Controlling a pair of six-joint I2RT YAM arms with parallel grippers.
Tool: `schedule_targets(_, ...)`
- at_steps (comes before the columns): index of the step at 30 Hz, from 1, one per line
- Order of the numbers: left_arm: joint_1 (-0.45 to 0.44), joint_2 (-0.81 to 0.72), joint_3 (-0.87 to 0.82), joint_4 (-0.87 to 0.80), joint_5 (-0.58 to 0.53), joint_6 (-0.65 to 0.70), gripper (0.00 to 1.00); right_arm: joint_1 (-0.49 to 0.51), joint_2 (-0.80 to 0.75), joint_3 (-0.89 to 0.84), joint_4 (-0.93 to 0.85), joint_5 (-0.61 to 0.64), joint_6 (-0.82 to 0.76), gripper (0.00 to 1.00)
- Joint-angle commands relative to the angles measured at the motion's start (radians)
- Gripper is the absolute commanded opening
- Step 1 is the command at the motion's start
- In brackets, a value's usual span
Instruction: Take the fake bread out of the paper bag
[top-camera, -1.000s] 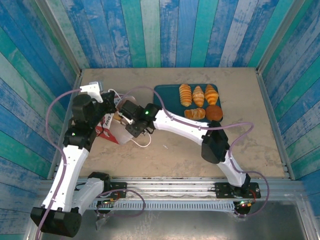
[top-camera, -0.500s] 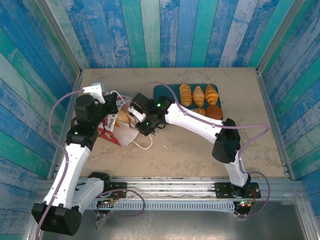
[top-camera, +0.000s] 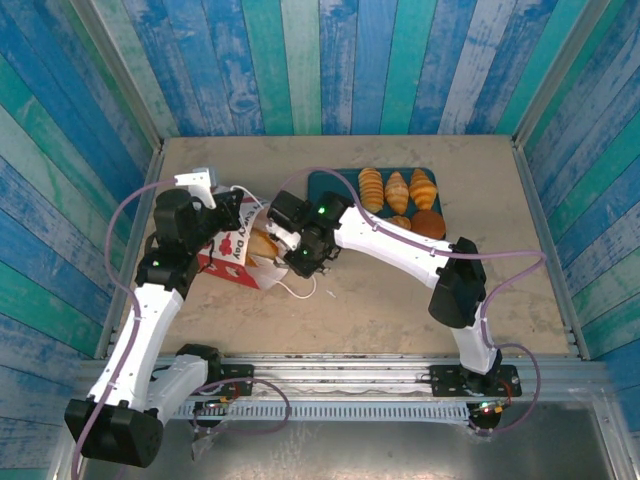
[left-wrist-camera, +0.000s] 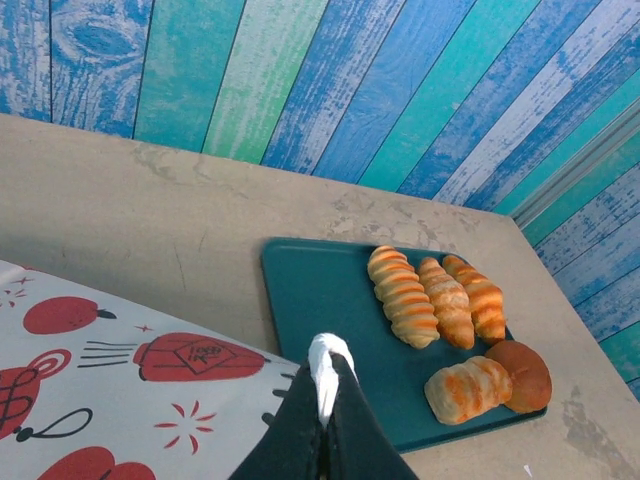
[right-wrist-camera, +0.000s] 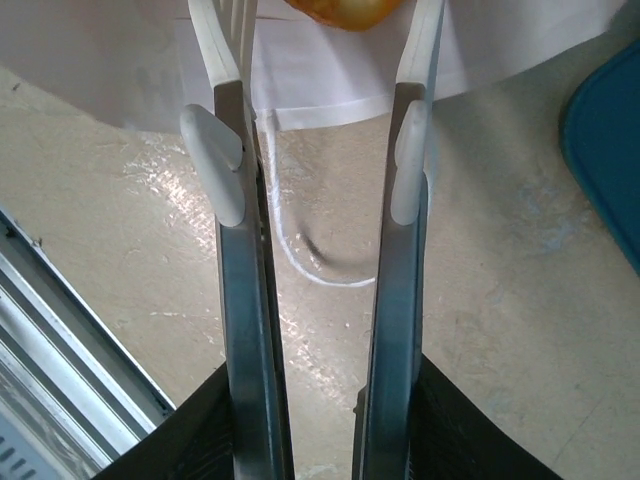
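The paper bag lies on its side, white with red prints, its mouth toward the right. A golden piece of fake bread shows at that mouth. My left gripper is shut on the bag's white cord handle, above the bag. My right gripper points at the bag's mouth with its jaws open. In the right wrist view the gripper has the bread between its fingertips, with a gap on the left side.
A teal tray behind the right arm holds three croissants, a small loaf and a round bun. The bag's other cord handle lies looped on the table. Blue plank walls enclose the table.
The bag still lies on its side, showing its red print. My right gripper has drawn back to the right and widened its jaws. The left gripper stays shut.
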Motion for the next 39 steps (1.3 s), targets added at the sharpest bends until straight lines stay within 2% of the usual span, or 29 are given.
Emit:
schedule_targets(1, 0.0, -0.008, -0.002, 0.014, 0.014, 0.008, 0.0, 0.003, 0.014, 0.037, -0.003, 0.05, -0.084, 0.41)
schedule_targets(8, 0.0, -0.031, -0.018, 0.007, 0.026, 0.017, 0.0, 0.001, 0.039, 0.022, 0.044, 0.065, -0.238, 0.43)
schedule_targets(18, -0.001, 0.011, -0.002, -0.103, 0.075, 0.039, 0.0, -0.018, 0.113, 0.039, 0.157, 0.001, -0.26, 0.45)
schedule_targets(24, -0.001, 0.016, 0.009, -0.119, 0.056, 0.041, 0.0, -0.026, 0.134, 0.033, 0.168, 0.037, -0.247, 0.44)
schedule_targets(28, -0.001, 0.023, 0.021, -0.116, 0.028, 0.032, 0.0, -0.031, 0.105, 0.009, 0.18, 0.053, -0.217, 0.38)
schedule_targets(34, -0.001, 0.04, 0.03, -0.085, 0.025, 0.009, 0.0, -0.034, 0.027, -0.045, 0.192, 0.016, -0.164, 0.34)
schedule_targets(39, -0.001, 0.059, 0.034, -0.056, 0.047, -0.015, 0.0, -0.04, -0.037, -0.096, 0.192, -0.023, -0.105, 0.34)
